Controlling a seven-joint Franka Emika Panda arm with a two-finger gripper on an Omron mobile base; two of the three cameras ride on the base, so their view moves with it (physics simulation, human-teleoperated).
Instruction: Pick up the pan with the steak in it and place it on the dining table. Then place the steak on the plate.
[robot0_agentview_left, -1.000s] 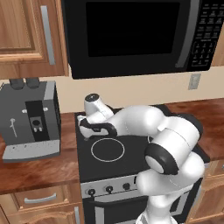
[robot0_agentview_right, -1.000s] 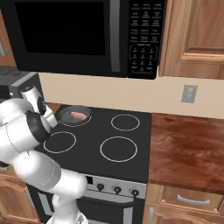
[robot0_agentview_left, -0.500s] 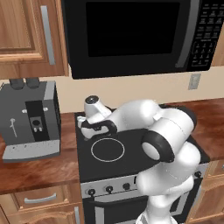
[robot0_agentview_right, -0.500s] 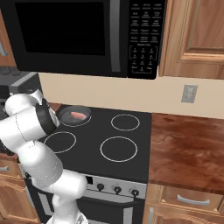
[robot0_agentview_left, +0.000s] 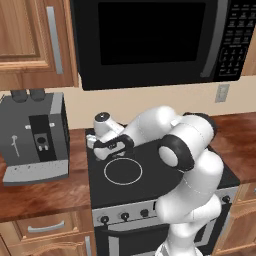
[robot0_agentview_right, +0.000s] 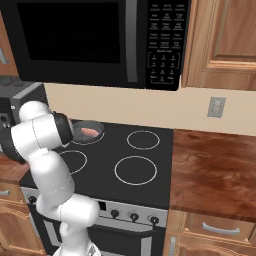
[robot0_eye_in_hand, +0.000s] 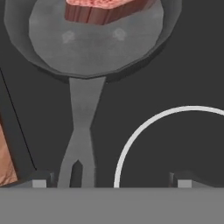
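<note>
Pan (robot0_eye_in_hand: 96, 48) and steak (robot0_eye_in_hand: 107, 9) sit on the black stove (robot0_agentview_right: 150, 175), at the back left burner. In the hand view the top of the pan is cut off by the edge, and so is most of the steak, so you see just its red lower side. In the right base view the pan (robot0_agentview_right: 86, 133) is partly hidden behind the white arm (robot0_agentview_right: 42, 145), and the steak (robot0_agentview_right: 90, 131) is a small pink patch inside it. In the left base view the arm (robot0_agentview_left: 165, 135) covers the pan, so it is hard to make out there.

The pan's straight handle (robot0_eye_in_hand: 81, 131) points toward the end effector (robot0_eye_in_hand: 109, 179). The handle's end, with a small slot in it, lies just beside the left fingertip (robot0_eye_in_hand: 41, 180). I cannot tell if they touch. The two fingertips stand wide apart, as far open as they go, and nothing is gripped between them. A white burner ring (robot0_eye_in_hand: 166, 131) curves past the other fingertip.

In the left base view the end effector (robot0_agentview_left: 112, 149) hangs low over the stove's back left part. A grey coffee machine (robot0_agentview_left: 32, 135) stands on the brown counter (robot0_agentview_left: 40, 195) to the left of the stove. A black microwave (robot0_agentview_left: 150, 40) hangs above.
</note>
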